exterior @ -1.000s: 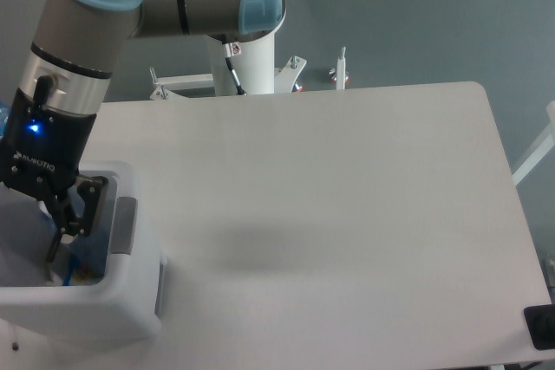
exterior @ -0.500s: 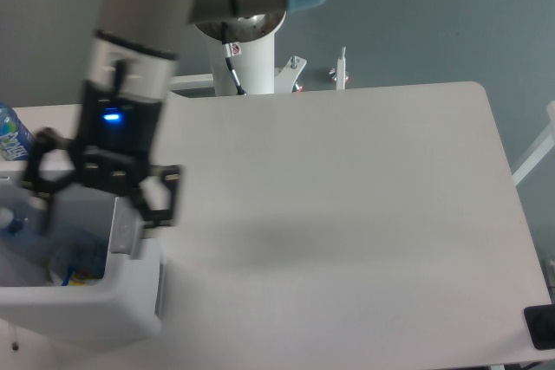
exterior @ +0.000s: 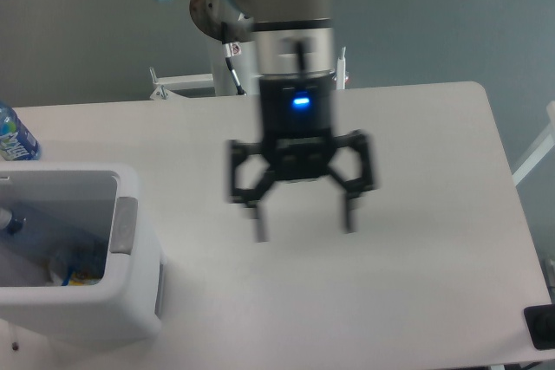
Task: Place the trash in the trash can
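While my black two-finger gripper hangs open and empty, the large white boxy plastic trash can sits well off beside it, holding a clear bottle.

- light: even, soft, fairly bright
- blur: gripper smeared by motion
- table: sharp, faint shadow under the gripper, no glare

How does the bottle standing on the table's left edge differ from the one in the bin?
The blue-label bottle stands upright on the table, outside the trash can; the bottle in the bin lies tilted inside it. The standing one's label shows clearly; the binned one's label cannot be made out. Both look like clear plastic.
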`<state>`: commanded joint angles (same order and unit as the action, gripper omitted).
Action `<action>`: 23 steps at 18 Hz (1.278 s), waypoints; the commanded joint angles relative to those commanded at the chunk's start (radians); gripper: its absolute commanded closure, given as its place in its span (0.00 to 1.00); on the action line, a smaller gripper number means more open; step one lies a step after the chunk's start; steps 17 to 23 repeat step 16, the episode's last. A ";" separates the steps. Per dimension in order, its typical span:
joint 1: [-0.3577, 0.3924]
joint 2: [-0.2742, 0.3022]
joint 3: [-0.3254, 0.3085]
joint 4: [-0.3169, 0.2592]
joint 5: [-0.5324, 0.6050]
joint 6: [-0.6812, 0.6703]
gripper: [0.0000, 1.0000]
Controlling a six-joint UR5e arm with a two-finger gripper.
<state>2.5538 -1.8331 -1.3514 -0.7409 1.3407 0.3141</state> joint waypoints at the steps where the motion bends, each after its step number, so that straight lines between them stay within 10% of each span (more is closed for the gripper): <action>1: 0.025 0.000 -0.006 -0.002 0.002 0.060 0.00; 7: 0.146 0.066 -0.113 -0.020 0.038 0.434 0.00; 12: 0.198 0.126 -0.129 -0.179 0.130 0.761 0.00; 16: 0.252 0.175 -0.138 -0.336 0.124 0.856 0.00; 23: 0.252 0.175 -0.138 -0.336 0.124 0.856 0.00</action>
